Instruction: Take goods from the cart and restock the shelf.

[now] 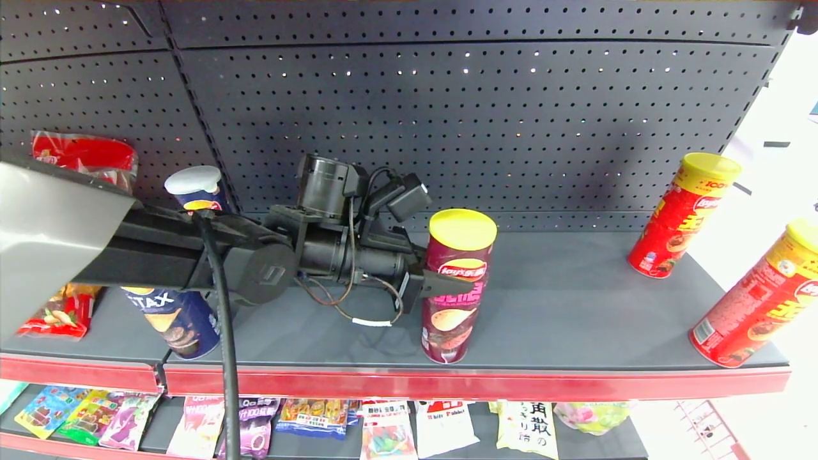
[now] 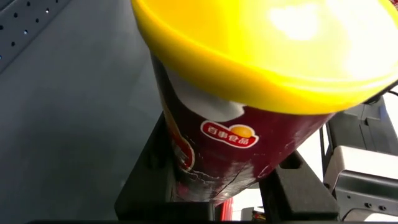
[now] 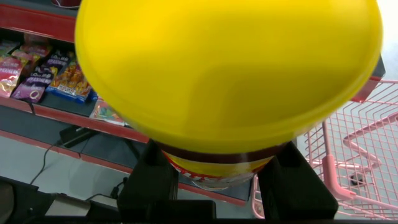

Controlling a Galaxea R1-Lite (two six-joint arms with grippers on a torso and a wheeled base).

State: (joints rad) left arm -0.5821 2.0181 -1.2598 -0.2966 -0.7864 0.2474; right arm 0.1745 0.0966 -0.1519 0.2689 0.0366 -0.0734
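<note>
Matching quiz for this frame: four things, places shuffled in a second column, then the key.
1. maroon cardboard chip can, yellow lid
2. dark blue chip can, white lid
3. two red chip cans, yellow lids
4. pink wire cart

A. right end of the grey shelf
B. off the shelf, beside it
C. in the left tool, standing mid-shelf
D. left part of the shelf

Pairs: 1-C, 2-D, 3-A, 4-B

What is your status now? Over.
Left gripper shut on maroon can, upright at shelf front. Right gripper shut on yellow-lid can. Nothing in the way: blue can left, red can right, both apart.
</note>
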